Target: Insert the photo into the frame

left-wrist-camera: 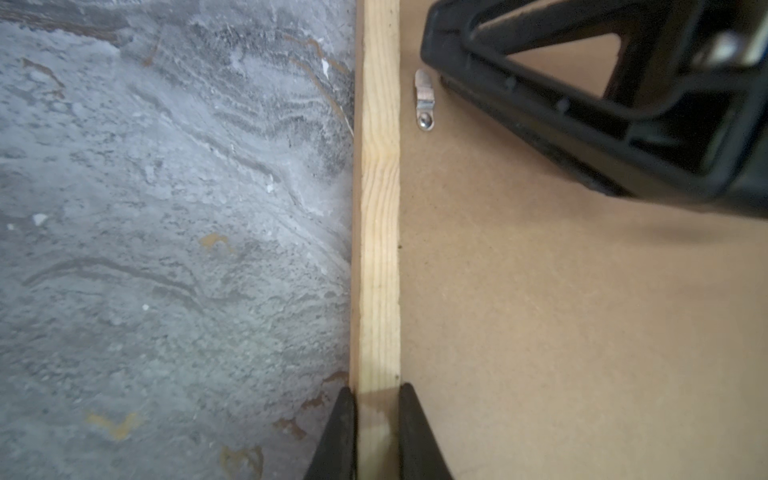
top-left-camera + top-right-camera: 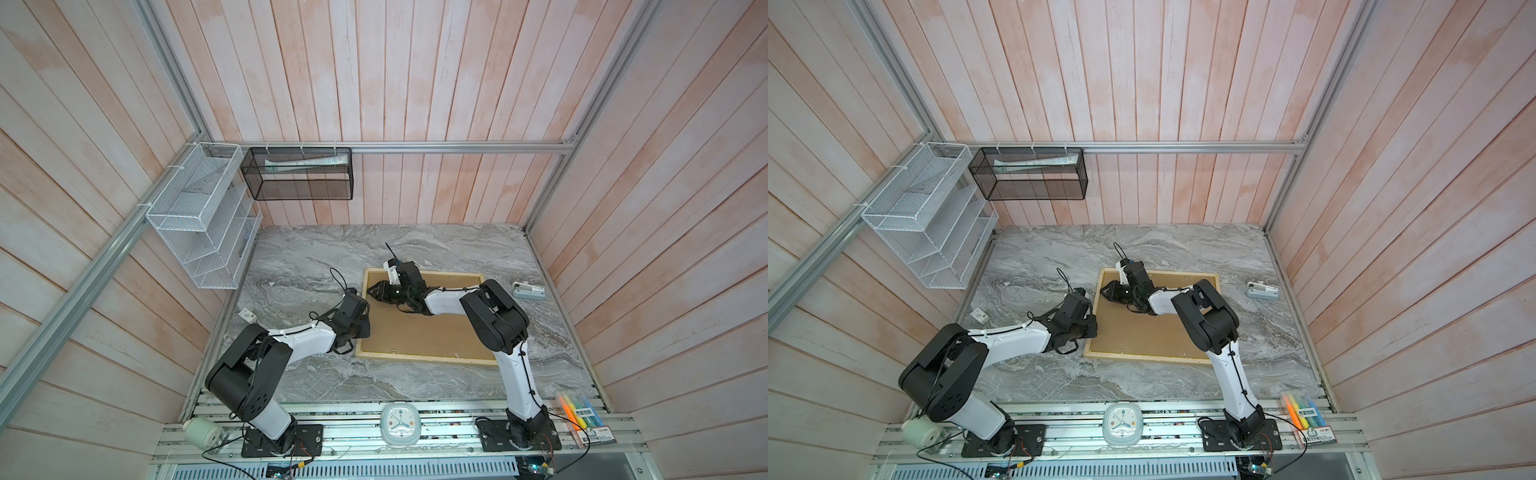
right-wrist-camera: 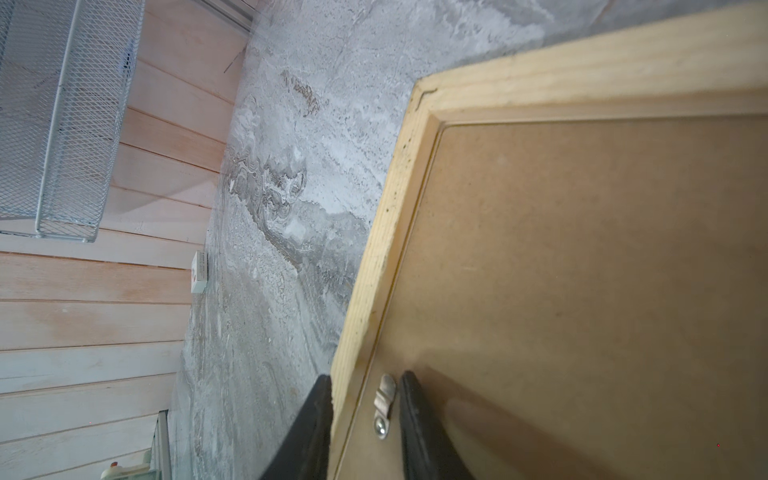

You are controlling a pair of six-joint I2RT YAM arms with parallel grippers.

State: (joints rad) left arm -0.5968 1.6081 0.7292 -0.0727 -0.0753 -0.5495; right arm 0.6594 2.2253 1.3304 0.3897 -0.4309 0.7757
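Observation:
The frame (image 2: pixel 424 358) (image 2: pixel 1142 357) of pale wood lies face down on the marble table, and a plain brown backing board (image 2: pixel 415 332) fills it. The photo is hidden. My left gripper (image 2: pixel 362 328) (image 1: pixel 377 390) is shut on the frame's left strip (image 1: pixel 379 208), one finger outside it and one on the board. My right gripper (image 2: pixel 371 291) (image 3: pixel 365 376) is farther along that strip near the far left corner. Its jaws are part open over the strip (image 3: pixel 374 249), with a small metal turn clip (image 3: pixel 384 399) between them. One black finger (image 1: pixel 519 108) of it shows beside that clip (image 1: pixel 424 99).
A grey stapler-like device (image 2: pixel 528 289) lies right of the frame and a small white box (image 2: pixel 248 314) lies at the table's left edge. A white mesh rack (image 2: pixel 199 216) and a black mesh basket (image 2: pixel 299 174) hang on the walls. A clock (image 2: pixel 400 424) and highlighters (image 2: pixel 582 415) sit in front.

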